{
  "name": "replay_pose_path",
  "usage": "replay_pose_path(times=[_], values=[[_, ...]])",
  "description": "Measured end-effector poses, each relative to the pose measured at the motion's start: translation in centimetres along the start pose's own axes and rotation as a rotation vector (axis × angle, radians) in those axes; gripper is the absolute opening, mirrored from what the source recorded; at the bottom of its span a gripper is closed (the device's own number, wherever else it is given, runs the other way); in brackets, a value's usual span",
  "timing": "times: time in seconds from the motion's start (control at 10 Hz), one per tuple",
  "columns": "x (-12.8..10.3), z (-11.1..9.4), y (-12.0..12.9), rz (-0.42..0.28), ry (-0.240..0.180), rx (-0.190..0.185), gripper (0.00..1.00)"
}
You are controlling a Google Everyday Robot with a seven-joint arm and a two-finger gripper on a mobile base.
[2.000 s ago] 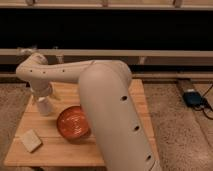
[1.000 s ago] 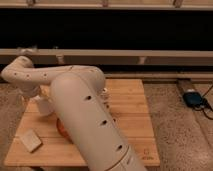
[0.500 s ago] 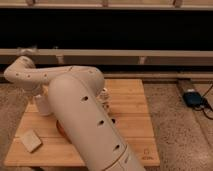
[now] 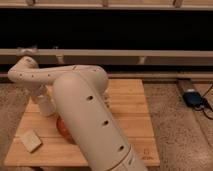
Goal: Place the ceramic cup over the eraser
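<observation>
The ceramic cup (image 4: 45, 107) is a small off-white tapered shape standing at the left of the wooden table (image 4: 127, 107). My gripper (image 4: 42, 96) is right on top of it, at the end of the white arm (image 4: 85, 115) that sweeps across the middle of the view. I cannot see whether the cup touches the table. The black eraser is hidden from view.
An orange bowl (image 4: 62, 127) peeks out from behind the arm, just right of the cup. A pale beige block (image 4: 31, 141) lies at the table's front left. A tiny white figure (image 4: 106, 98) stands behind the arm. A dark device with a cable (image 4: 193, 98) lies on the floor at right.
The arm has swung left and nearer the camera, now covering most of the orange bowl. The gripper and cup have stayed at nearly the same spot, sinking slightly.
</observation>
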Motion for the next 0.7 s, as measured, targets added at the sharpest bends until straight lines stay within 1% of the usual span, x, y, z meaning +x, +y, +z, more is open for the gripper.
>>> replay_pose_path(times=[0.1,0.2,0.4,0.6,0.7], values=[[-0.4,-1.0,0.3,0.006,0.004,0.008,0.00],[-1.0,-2.8,0.3,0.009,0.016,0.027,0.00],[-2.1,-5.3,1.1,0.012,0.041,0.048,0.00],[-4.2,-8.7,2.4,0.022,0.089,0.081,0.00],[-5.1,-9.7,3.2,0.032,0.105,0.091,0.00]])
